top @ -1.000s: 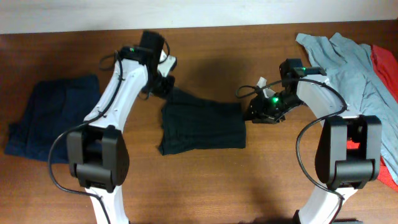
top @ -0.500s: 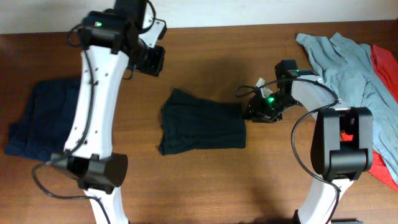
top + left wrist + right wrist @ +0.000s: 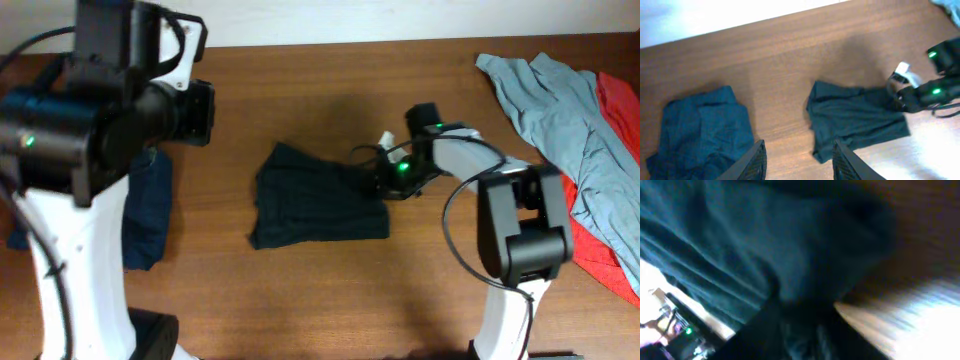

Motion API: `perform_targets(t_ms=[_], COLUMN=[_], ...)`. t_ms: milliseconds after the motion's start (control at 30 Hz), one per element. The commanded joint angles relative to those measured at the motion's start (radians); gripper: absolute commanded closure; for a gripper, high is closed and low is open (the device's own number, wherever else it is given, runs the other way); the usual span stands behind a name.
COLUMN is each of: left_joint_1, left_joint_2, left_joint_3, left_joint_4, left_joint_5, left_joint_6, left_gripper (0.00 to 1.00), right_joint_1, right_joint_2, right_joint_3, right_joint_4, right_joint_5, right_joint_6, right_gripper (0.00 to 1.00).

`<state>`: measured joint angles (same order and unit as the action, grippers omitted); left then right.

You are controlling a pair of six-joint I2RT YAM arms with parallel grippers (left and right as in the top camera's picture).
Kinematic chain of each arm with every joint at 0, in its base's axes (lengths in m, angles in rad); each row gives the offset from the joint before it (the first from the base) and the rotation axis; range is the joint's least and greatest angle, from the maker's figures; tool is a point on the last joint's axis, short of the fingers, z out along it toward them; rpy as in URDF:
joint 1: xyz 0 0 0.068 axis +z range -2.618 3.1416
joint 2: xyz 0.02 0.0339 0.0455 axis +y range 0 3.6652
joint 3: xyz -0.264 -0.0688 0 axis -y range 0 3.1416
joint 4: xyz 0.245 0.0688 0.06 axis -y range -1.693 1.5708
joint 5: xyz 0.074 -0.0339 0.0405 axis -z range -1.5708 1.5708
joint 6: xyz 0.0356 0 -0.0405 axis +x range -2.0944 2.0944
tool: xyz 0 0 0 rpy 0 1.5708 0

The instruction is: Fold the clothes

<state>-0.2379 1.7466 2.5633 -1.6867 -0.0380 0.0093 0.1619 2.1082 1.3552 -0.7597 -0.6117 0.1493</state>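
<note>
- Cloth of the black T-shirt [image 3: 315, 200] lies folded into a rough rectangle near the middle of the wooden table [image 3: 300, 310].
- Its long axis runs left to right across the table in the overhead view. The left end is a little taller, with a corner poking up toward the far edge.
- No collar, sleeve or logo shows, so which end is the neck cannot be told.
- The right gripper [image 3: 390, 183] sits low at the shirt's right short edge, on or touching the fabric.
- The right wrist view is filled with blurred dark cloth [image 3: 740, 240] pressed close to the camera. Whether the jaws pinch it cannot be told.
- The left gripper [image 3: 798, 152] hangs high above the table. Its two fingers [image 3: 757, 160] are spread, with nothing between them.
- From that height the left wrist camera looks down on the T-shirt [image 3: 855, 122].
- One dark navy garment [image 3: 150, 215] lies crumpled at the left side, well apart from the T-shirt and partly hidden overhead by the raised left arm.
- One light grey-blue shirt [image 3: 560, 100] is spread loosely at the far right.
- One red cloth [image 3: 620, 110] lies under its right side.
- Count: one T-shirt, three other pieces of fabric, two arms.
</note>
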Motion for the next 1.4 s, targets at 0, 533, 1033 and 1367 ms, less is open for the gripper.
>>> perform_targets(t_ms=[0,533,1033,1367], left_joint_1=[0.005,0.005,0.004,0.004], left_joint_2=[-0.024,-0.027,-0.027,-0.027], left_joint_3=[0.009,0.009,0.009,0.009], left_joint_4=[-0.001,-0.001,-0.001,-0.001], left_joint_5=[-0.019,-0.019,-0.003,0.001], left_joint_6=[-0.014,-0.014,-0.014,-0.018], left_gripper=[0.57,0.57,0.57,0.56], right_joint_1=[0.015,-0.098,0.227,0.309], right_joint_2=[0.01,-0.303,-0.172,-0.138], right_joint_3=[-0.01,0.139,0.142,0.145], right_joint_4=[-0.027,-0.332,-0.139,-0.05], right_joint_5=[0.118,0.667,0.507,0.482], right_joint_6=[0.078,0.082,0.356,0.417], right_gripper=[0.96,0.96,0.95,0.96])
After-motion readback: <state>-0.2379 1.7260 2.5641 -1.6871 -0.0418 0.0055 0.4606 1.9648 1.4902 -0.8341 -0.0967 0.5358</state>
